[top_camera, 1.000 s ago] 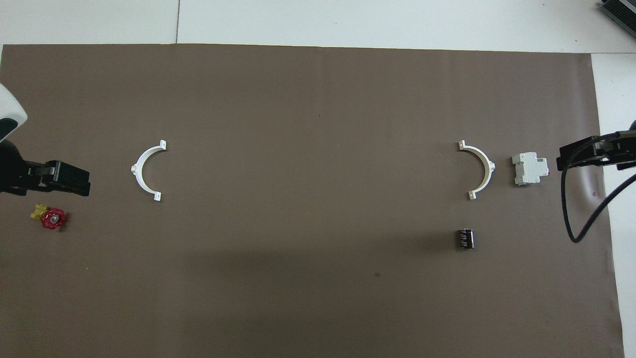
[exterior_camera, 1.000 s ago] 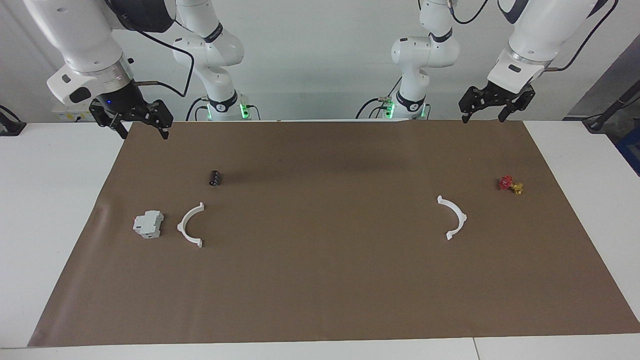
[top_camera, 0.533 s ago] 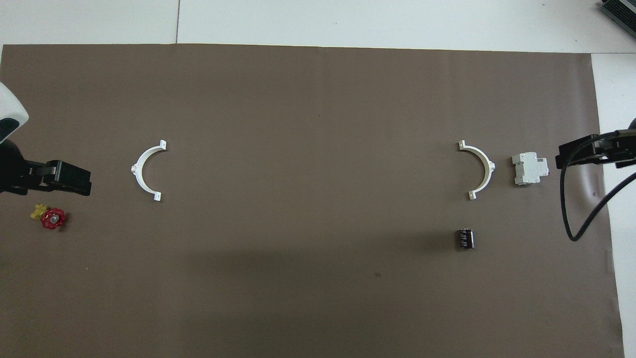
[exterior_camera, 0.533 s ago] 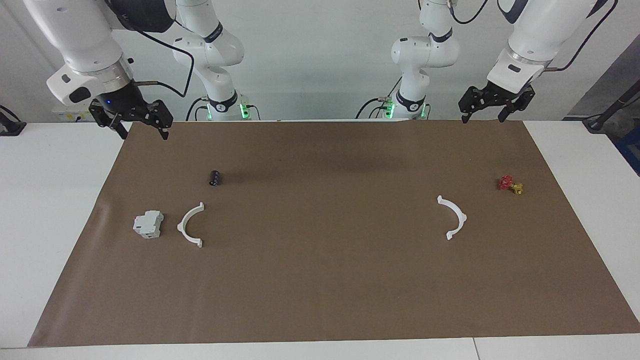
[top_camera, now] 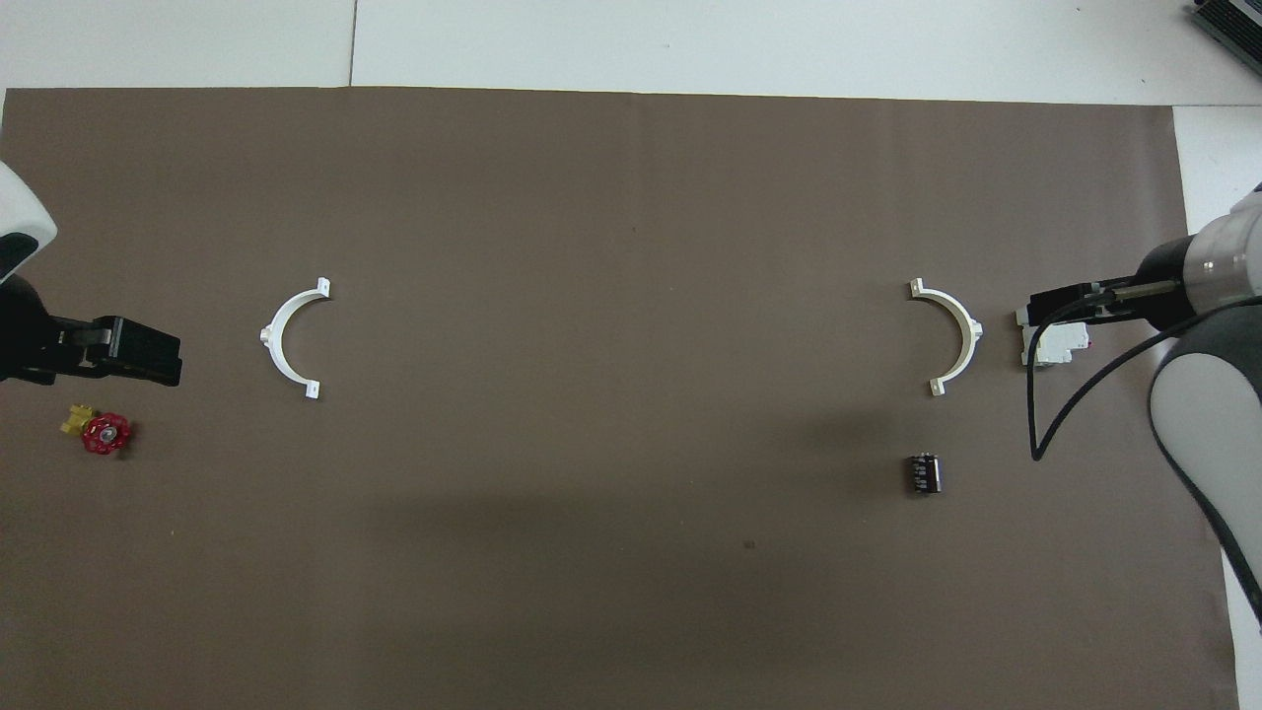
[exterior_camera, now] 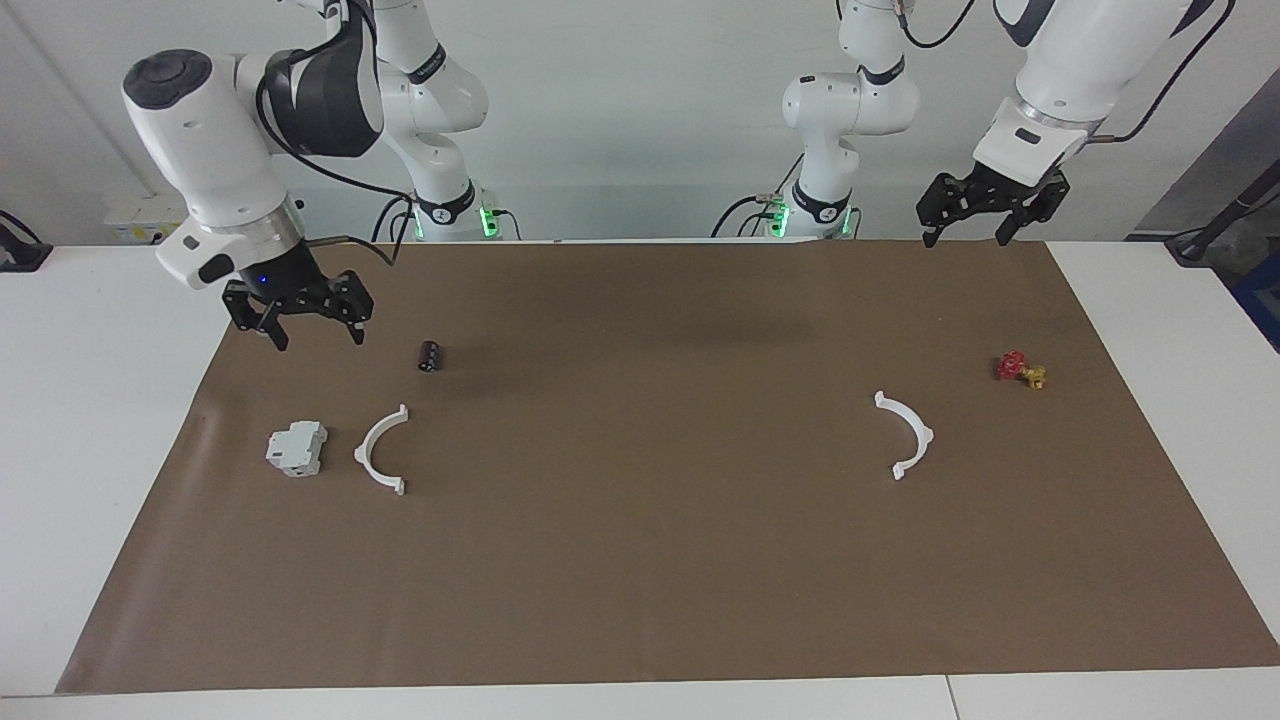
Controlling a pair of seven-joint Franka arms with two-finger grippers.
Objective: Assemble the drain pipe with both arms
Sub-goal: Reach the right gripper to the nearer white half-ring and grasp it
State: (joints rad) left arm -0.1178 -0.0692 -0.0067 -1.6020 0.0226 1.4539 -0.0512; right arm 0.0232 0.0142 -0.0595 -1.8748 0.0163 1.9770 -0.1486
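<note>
Surface (exterior_camera: 100, 420) was a white one with a big sheet of brown paper (exterior_camera: 640, 580) spread over most of it, white edges showing round the paper. Room-wise, a plain pale wall (exterior_camera: 640, 90) ran along the robots' end, the two arm bases stood there with green lights glowing low on them, and some dark gear sat off the left arm's end.

The drain pipe was in two pieces, lying flat on the paper and well apart. One white half-ring (exterior_camera: 383, 450) (top_camera: 948, 337) lay toward the right arm's end, just beside a grey-white boxy block (exterior_camera: 297, 448) (top_camera: 1053, 347) but not touching it, with a small black cylinder (exterior_camera: 430, 355) (top_camera: 924, 472) nearer to the robots. The other half-ring (exterior_camera: 906, 434) (top_camera: 293, 338) lay toward the left arm's end, with a little red and yellow valve (exterior_camera: 1020, 369) (top_camera: 99, 431) near it, out toward the paper's edge.

Right claw (exterior_camera: 313, 335) (top_camera: 1063, 308) hung up in the air over the paper, fingers spread wide and holding nothing; from above it covered part of the block. Left claw (exterior_camera: 965, 238) (top_camera: 148, 353) hung high over the paper, toward its left side, also wide open and empty, that arm just waiting.
</note>
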